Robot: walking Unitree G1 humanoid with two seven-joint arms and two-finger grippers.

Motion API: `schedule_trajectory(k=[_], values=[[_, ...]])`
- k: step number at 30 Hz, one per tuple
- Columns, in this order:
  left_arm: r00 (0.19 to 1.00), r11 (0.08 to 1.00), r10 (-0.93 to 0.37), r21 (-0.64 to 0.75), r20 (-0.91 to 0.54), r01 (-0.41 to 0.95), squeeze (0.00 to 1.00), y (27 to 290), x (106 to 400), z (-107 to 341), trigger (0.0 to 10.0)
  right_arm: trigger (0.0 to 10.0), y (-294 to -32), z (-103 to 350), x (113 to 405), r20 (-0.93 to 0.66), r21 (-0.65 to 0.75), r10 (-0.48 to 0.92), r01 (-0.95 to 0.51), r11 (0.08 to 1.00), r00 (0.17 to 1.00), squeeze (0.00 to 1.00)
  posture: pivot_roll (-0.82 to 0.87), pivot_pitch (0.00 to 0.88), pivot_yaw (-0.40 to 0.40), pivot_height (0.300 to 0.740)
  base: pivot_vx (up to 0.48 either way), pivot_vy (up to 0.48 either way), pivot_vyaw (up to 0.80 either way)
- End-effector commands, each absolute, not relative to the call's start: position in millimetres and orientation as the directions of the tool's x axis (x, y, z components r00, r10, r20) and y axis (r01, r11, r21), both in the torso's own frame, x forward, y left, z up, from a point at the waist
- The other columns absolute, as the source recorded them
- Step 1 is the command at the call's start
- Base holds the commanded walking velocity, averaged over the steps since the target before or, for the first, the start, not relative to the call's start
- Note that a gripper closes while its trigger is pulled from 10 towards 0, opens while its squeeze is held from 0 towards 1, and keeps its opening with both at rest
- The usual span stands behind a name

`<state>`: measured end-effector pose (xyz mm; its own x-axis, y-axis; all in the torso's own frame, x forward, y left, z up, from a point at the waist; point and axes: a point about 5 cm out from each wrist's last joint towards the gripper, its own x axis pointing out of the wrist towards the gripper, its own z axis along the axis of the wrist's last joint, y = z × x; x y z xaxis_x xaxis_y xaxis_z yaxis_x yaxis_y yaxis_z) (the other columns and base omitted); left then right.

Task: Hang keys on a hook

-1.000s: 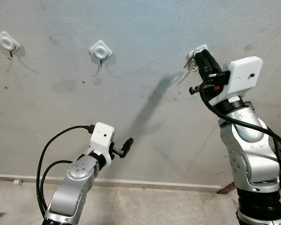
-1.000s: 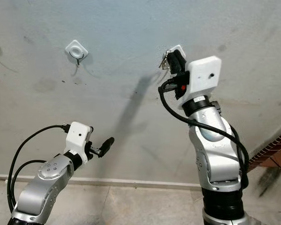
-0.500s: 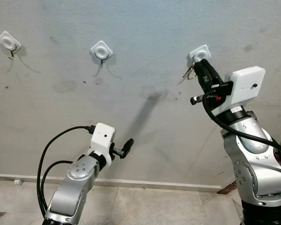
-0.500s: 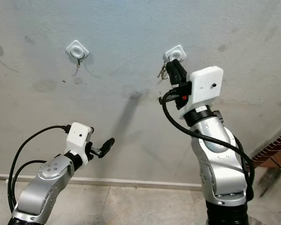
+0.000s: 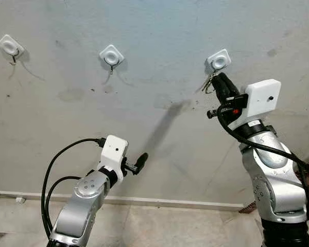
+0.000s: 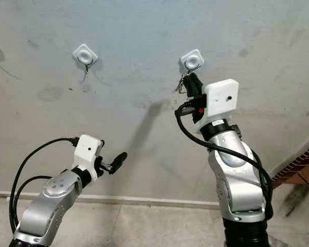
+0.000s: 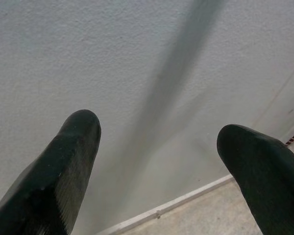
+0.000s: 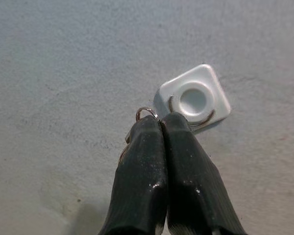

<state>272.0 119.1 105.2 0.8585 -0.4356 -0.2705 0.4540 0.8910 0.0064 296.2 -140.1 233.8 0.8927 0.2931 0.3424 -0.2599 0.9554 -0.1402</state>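
Observation:
Three white hook plates are stuck on the grey wall; the right one (image 5: 219,60) carries a wire hook (image 8: 206,119). My right gripper (image 5: 220,78) is raised just beneath that plate and is shut on the keys (image 5: 208,84), which dangle to the left of its fingers. In the right wrist view the key ring (image 8: 146,111) pokes out by the closed fingertips (image 8: 152,132), beside the plate's lower corner; whether it touches the hook I cannot tell. My left gripper (image 5: 141,158) is held low toward the wall, open, with nothing between its fingers (image 7: 73,147).
The middle hook plate (image 5: 112,55) and the left one (image 5: 10,46) each show a bare wire hook. A white baseboard (image 5: 159,201) meets a tiled floor below. Brickwork (image 6: 298,164) begins at the far right.
My right gripper has dropped from over the right hook plate to just below it, uncovering the plate, with the keys still in its grip. The left arm has barely moved.

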Motion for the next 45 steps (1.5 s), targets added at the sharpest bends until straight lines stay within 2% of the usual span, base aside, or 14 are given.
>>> schedule_trajectory(k=[1, 20, 35, 40, 45], values=[[0.855, 0.889, -0.438, 0.01, -0.279, 0.459, 0.0, 119, 271, 104, 10.0, 10.0, -138, 238, 299, 0.366, -0.143, 0.294, -0.258, 0.955, 0.883, 0.0, 0.14, 0.069, -0.034, 0.74, 0.0, 0.0, 0.0], [0.856, 0.891, -0.434, 0.009, -0.28, 0.455, 0.0, 120, 269, 104, 10.0, 10.0, -142, 244, 309, 0.408, -0.151, 0.258, -0.214, 0.965, 0.876, 0.0, 0.15, 0.079, -0.034, 0.74, 0.0, 0.0, 0.0], [0.855, 0.89, -0.436, 0.009, -0.282, 0.457, 0.0, 120, 270, 104, 10.0, 10.0, -149, 246, 287, 0.4, -0.165, 0.298, -0.252, 0.954, 0.867, 0.0, 0.14, 0.081, -0.028, 0.74, 0.0, 0.0, 0.0], [0.854, 0.888, -0.438, 0.011, -0.282, 0.459, 0.0, 120, 271, 104, 10.0, 10.0, -142, 250, 281, 0.396, -0.166, 0.362, -0.321, 0.932, 0.844, 0.0, 0.13, 0.079, -0.024, 0.74, 0.0, 0.0, 0.0], [0.854, 0.888, -0.438, 0.012, -0.282, 0.46, 0.0, 120, 272, 104, 10.0, 10.0, -142, 249, 279, 0.391, -0.166, 0.359, -0.319, 0.933, 0.847, 0.0, 0.13, 0.077, -0.025, 0.74, 0.0, 0.0, 0.0]])
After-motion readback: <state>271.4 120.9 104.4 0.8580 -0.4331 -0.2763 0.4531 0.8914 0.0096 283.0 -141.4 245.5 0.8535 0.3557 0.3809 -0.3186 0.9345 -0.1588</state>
